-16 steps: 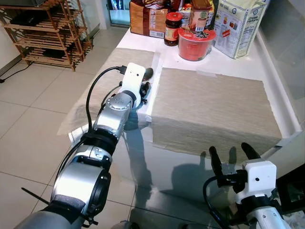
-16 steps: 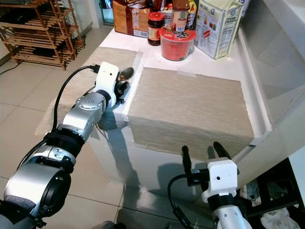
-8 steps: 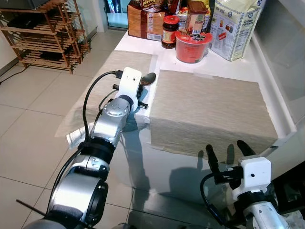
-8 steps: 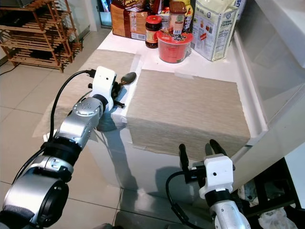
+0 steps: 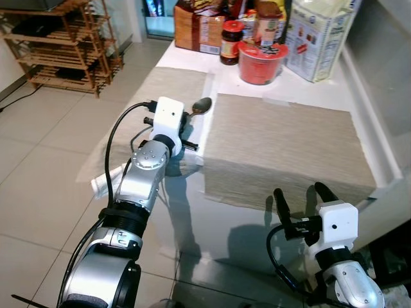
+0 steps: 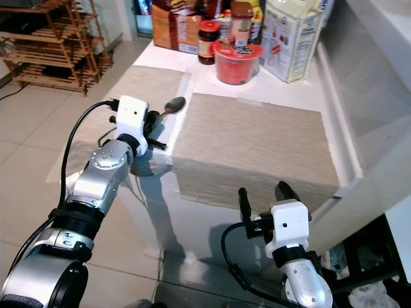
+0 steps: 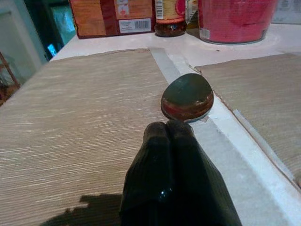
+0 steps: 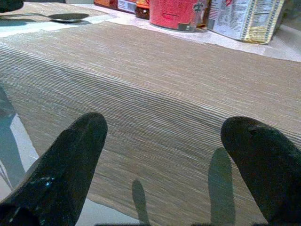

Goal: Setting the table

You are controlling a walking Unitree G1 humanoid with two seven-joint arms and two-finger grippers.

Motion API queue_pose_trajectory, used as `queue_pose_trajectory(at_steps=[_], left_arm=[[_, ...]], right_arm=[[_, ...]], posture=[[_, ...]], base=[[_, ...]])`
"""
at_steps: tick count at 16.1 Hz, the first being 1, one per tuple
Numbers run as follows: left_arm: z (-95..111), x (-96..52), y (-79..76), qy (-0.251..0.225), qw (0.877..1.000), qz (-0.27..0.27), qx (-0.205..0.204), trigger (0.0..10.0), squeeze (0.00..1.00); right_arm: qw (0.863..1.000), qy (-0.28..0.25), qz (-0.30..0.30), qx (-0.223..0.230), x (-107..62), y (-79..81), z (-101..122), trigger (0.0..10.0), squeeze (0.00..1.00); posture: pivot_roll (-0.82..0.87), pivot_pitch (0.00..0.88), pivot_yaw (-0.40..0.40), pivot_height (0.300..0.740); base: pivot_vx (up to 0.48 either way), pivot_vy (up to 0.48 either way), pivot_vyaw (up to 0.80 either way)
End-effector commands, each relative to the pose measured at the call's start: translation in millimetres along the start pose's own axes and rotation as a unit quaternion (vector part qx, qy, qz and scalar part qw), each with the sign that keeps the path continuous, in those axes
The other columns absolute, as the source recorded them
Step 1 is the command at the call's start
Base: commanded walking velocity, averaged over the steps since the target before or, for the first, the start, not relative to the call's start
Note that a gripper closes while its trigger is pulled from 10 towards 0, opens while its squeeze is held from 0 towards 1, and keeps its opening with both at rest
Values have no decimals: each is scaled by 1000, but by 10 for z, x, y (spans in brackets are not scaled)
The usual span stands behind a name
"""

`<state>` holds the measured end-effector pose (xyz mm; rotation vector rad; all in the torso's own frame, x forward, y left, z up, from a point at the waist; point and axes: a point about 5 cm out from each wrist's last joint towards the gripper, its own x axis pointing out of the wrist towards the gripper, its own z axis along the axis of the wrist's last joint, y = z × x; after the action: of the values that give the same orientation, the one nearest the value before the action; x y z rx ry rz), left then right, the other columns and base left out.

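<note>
Spoon [image 7: 187, 98]: bowl just beyond the left jaws' tips, over the white strip between two mats.
Right jaws [image 5: 300, 197]: spread wide, empty, short of the bench [image 5: 302, 86] front edge.
Left jaws [image 7: 168, 129]: pressed together on the spoon handle.
Right placemat [image 5: 282, 144]: bare, overhanging the edge.
Red tub [image 5: 262, 60]: far behind, among jars.
</note>
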<state>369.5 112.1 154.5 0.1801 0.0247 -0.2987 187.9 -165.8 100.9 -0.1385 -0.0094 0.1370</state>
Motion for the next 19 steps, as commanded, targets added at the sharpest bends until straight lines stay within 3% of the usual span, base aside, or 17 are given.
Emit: queue_pose_trajectory(at_steps=[1,3,4,6,8,10,12,17,19], left_arm=[[21,-10,15,-2,1000,3,12,10000,0],[66,-16,104,-14,999,36,37,10000,0],[51,-23,211,-3,997,69,28,10000,0],[-18,-92,457,22,990,126,63,10000,0],[-138,-170,568,61,984,140,87,10000,0],[-269,-237,528,98,983,124,89,10000,0],[-288,-274,422,105,987,98,71,10000,0],[-62,-286,158,45,997,34,45,10000,0],[-26,-280,161,37,998,32,48,10000,0]], right_arm=[[1000,-3,1,-1,12,7,-8,10000,0],[1000,-6,-3,0,23,6,-4,10000,0],[1000,-7,-4,1,29,9,-4,10000,0],[1000,-7,-5,1,23,12,-8,10000,0],[1000,-5,-6,2,12,8,-18,10000,0],[1000,-4,-5,3,11,18,-21,10000,0],[1000,-3,-3,3,8,18,-22,10000,0],[1000,-2,-3,4,-6,28,-26,10000,0],[1000,-1,-4,4,-6,26,-27,10000,0]], posture=[[-147,23,12,736],[-149,21,17,736],[-148,22,21,736],[-148,23,22,736],[-148,23,22,736],[-140,30,21,736],[-135,34,16,736],[-132,45,17,736],[-134,44,18,736]], base=[[0,0,0],[0,0,0],[0,0,0],[0,0,0],[0,0,0],[0,0,0],[0,0,0],[0,0,0],[0,0,0]])
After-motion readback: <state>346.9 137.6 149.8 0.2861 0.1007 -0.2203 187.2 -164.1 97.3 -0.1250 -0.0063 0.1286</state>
